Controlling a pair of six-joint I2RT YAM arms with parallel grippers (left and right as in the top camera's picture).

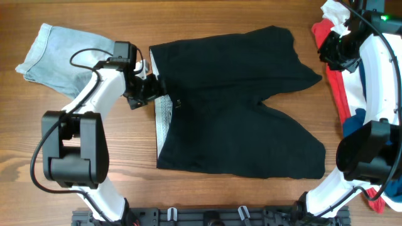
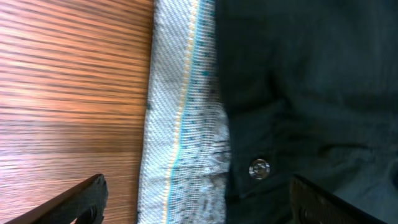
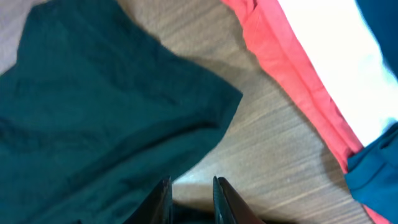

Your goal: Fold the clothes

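The clothes, black shorts (image 1: pixel 232 100), lie spread flat in the middle of the table, both legs pointing right and the pale grey inner waistband (image 1: pixel 162 119) at their left. My left gripper (image 1: pixel 151 88) hovers over that waistband. In its wrist view it (image 2: pixel 199 208) is wide open, with the waistband (image 2: pixel 183 124) and a metal snap (image 2: pixel 259 168) below and nothing held. My right gripper (image 1: pixel 331 53) is at the far right, just past the upper leg's hem. Its jaws (image 3: pixel 189 199) stand a narrow gap apart over bare wood beside the black leg (image 3: pixel 93 112).
Light-blue denim shorts (image 1: pixel 59 56) lie at the back left, next to the left arm. A pile of red, white and blue garments (image 1: pixel 345 100) runs along the right edge; its red cloth (image 3: pixel 292 81) lies close to the right gripper.
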